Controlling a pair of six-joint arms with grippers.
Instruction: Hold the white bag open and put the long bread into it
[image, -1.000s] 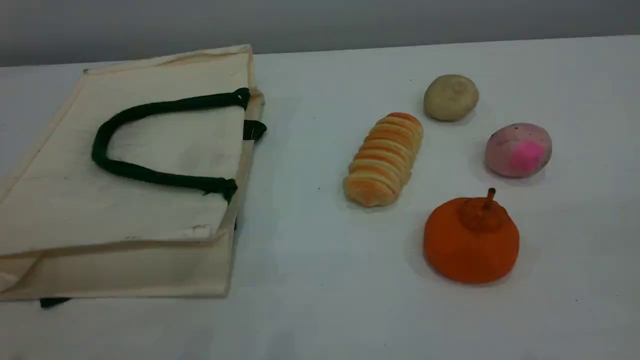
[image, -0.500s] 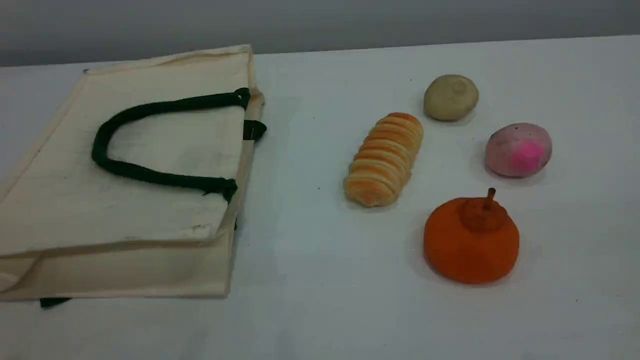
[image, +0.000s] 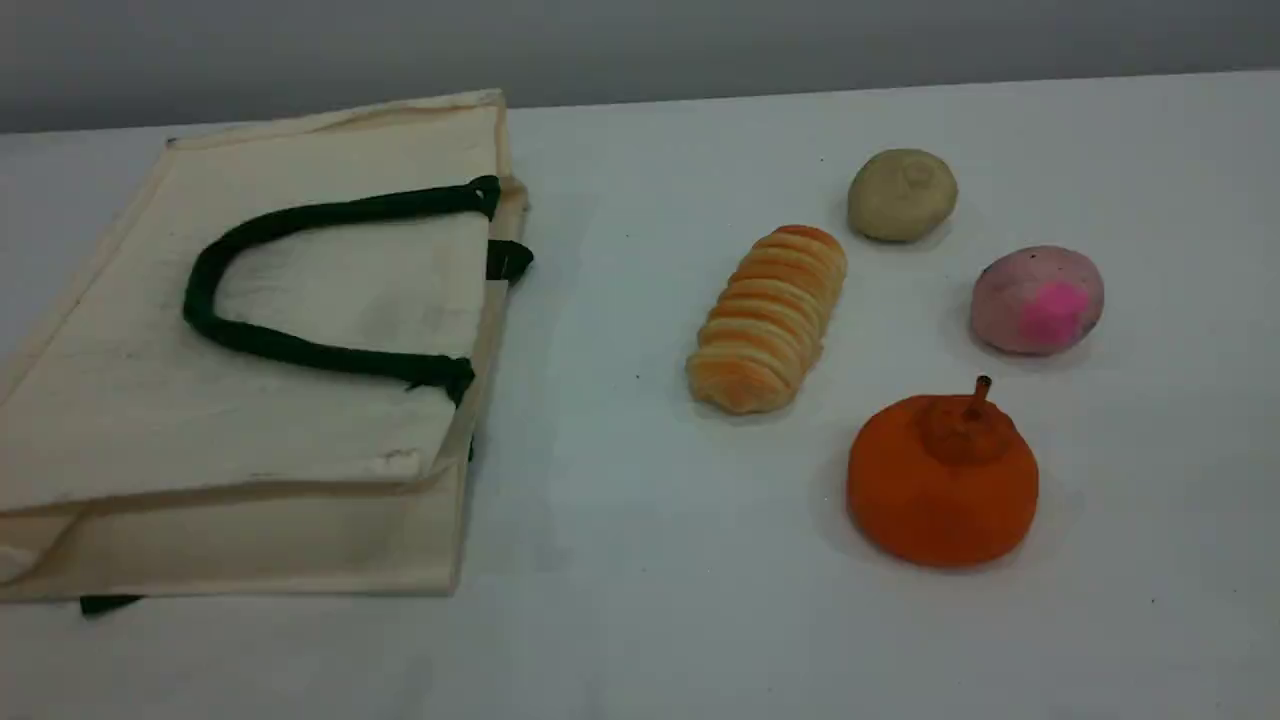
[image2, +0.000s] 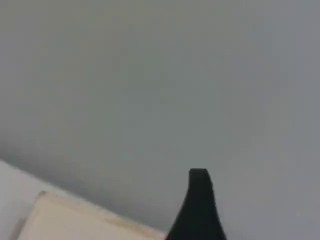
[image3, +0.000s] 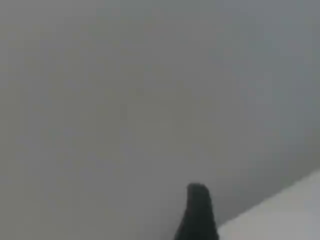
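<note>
Mouth of the white bag (image: 150, 400) faces the long bread (image: 768, 318), likely for a short slide in; your left gripper (image2: 199, 210) and right gripper (image3: 197, 215) hang spread apart, empty.

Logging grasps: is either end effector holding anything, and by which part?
Nothing is held: the left end effector and right end effector show bare tips, and the white bag and long bread lie free on the table.

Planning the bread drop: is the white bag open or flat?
Flat and closed: the white bag lies on its side, green handle resting on top.
</note>
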